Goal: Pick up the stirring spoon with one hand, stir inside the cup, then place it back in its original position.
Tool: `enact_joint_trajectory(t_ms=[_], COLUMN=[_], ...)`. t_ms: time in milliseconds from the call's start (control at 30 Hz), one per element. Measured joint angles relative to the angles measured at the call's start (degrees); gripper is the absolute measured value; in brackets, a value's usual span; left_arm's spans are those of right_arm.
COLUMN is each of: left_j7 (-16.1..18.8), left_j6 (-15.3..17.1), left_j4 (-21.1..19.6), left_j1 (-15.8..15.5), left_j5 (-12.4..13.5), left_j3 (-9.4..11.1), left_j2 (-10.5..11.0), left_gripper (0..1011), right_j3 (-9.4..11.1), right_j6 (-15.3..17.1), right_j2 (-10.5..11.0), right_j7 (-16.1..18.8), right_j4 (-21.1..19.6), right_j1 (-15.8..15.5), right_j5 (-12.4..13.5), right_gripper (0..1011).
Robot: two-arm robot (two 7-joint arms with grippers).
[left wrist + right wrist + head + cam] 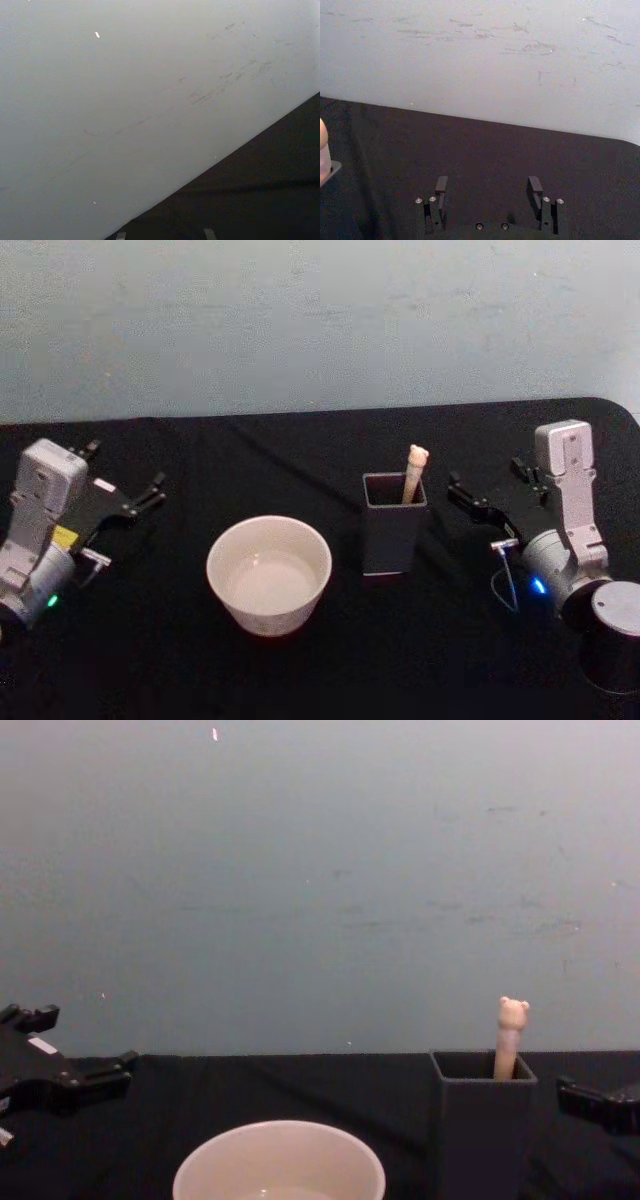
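Note:
The stirring spoon (414,472) stands in a dark grey square holder box (394,525), its bear-head top (512,1016) poking above the rim; its bowl is hidden inside. The cream-white cup (269,574) sits left of the box, near the table's middle. My right gripper (487,486) rests open to the right of the box, a short gap away, with nothing between its fingers (441,186). My left gripper (125,478) is parked open at the far left, well clear of the cup.
A black cloth covers the table (330,660), whose back edge meets a pale grey wall (320,320). A dark cylinder (612,635) of my right arm sits at the front right corner. Open cloth lies between cup and left gripper.

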Motion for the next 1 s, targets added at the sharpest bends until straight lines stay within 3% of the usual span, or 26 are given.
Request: enact_joint_trajectory(t_ms=[1000], left_j7=[0.0], left_j6=[0.0], left_j4=[0.0], left_j1=[0.0], left_j5=[0.0], left_j3=[0.0], left_j2=[0.0], left_gripper=[1001], right_j3=[0.0], right_j6=[0.0], right_j2=[0.0], right_j7=[0.0], right_j4=[0.0], right_j1=[0.0], right_j5=[0.1], right_gripper=[1002])
